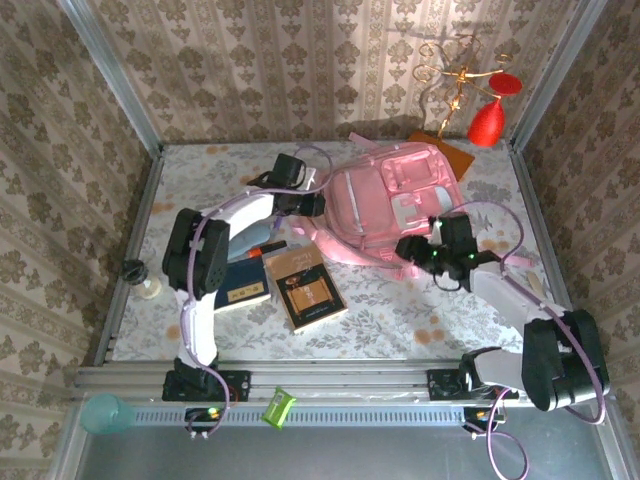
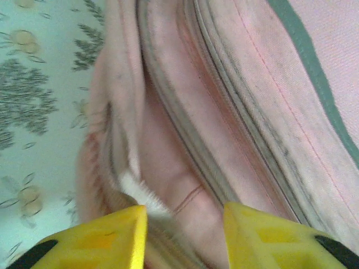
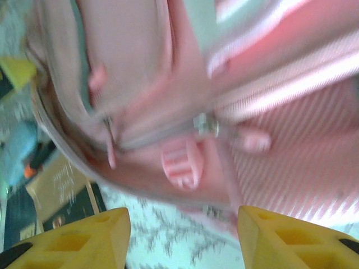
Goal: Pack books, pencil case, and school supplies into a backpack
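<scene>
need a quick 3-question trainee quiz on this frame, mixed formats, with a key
1. True or false: the navy book and the brown book are inside the backpack.
2. In the top view, which lies furthest left? A) navy book B) brown book C) backpack
3. Which thing are the left gripper and the right gripper both close to?

Key:
1. False. Both lie on the table.
2. A.
3. The backpack, with one gripper at each side of it.
</scene>
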Robot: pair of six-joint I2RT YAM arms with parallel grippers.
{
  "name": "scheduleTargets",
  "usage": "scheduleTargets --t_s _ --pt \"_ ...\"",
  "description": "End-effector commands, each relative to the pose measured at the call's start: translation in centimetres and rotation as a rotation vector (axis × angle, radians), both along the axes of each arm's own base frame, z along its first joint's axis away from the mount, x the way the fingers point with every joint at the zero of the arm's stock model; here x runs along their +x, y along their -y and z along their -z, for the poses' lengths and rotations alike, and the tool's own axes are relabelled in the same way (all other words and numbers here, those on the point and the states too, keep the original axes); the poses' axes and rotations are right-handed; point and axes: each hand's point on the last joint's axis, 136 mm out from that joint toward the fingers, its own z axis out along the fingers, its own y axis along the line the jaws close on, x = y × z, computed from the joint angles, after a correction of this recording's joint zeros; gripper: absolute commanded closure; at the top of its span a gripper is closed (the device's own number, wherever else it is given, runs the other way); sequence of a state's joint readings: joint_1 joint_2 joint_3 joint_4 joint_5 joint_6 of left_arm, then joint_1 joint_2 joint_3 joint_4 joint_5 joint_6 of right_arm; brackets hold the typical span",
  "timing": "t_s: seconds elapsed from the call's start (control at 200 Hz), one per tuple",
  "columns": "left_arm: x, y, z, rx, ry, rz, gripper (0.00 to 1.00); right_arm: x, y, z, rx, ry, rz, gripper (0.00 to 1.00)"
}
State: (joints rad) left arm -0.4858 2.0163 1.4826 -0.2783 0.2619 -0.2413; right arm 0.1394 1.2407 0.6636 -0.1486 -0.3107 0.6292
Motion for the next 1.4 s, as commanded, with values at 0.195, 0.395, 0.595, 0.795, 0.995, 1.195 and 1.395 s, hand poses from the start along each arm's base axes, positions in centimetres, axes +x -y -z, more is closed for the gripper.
scheduleTargets --t_s 0.195,0.395,0.595,0.795,0.995,1.195,1.395 --pt "-5.8 4.6 -8.0 -0.074 0.202 0.051 0.48 3.8 4.1 3.6 -0.119 -0.104 0.093 0.5" --pt "-16.0 12.1 -4.0 -0.131 0.072 0.179 0.59 3.1 3.6 6.1 -0.094 -0.16 0.079 0.51" --pt "-19.6 16.7 -0.6 -0.105 -0.01 0.258 0.61 2.7 3.4 7.0 -0.084 -0.175 0.076 0.52" --pt "-20.0 19.1 2.1 -0.076 -0.041 0.273 0.62 2.5 3.0 7.4 -0.06 -0.183 0.065 0.52" --pt "-19.9 20.3 3.5 -0.073 -0.071 0.285 0.64 2.4 3.1 7.7 -0.065 -0.191 0.057 0.52" --pt "-20.0 20.2 5.2 -0.013 -0.091 0.266 0.66 2.3 3.2 7.8 -0.063 -0.193 0.059 0.52" --pt "-20.4 19.8 6.4 0.015 -0.123 0.223 0.67 2.3 3.2 7.8 -0.06 -0.192 0.06 0.52"
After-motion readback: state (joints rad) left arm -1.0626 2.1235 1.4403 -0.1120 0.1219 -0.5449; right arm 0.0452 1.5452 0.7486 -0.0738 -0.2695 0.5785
